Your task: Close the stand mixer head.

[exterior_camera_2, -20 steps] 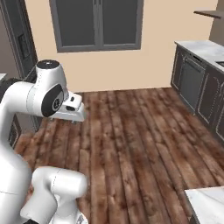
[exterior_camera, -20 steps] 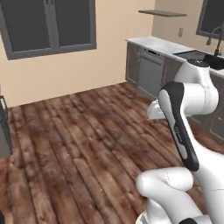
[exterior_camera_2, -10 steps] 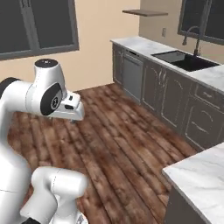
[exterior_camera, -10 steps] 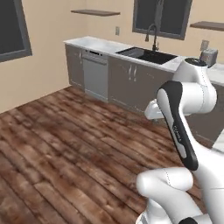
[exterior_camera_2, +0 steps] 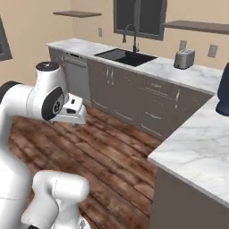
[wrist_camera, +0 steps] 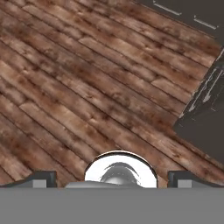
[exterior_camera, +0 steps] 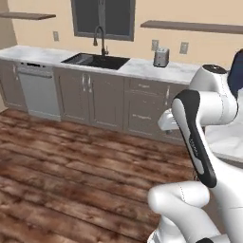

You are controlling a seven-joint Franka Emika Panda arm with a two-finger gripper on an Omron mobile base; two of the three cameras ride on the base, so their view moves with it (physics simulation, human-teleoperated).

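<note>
I see wood floor [wrist_camera: 87,87] under my gripper [wrist_camera: 112,178], fingers spread apart on nothing. The stand mixer head [exterior_camera_2: 223,87] sits navy at the frame's right edge on the marble counter [exterior_camera_2: 197,134]. My base turned — sink [exterior_camera: 95,60] and toaster [exterior_camera: 161,57] swung toward the centre.

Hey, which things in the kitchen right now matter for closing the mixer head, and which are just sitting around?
For the job:
- stand mixer, a navy-blue shape at the right edge on the marble counter; its head position can't be judged
- tool, over the floor, holding nothing

Just about:
- toaster
- sink and faucet
- dishwasher
- wall shelves
</note>
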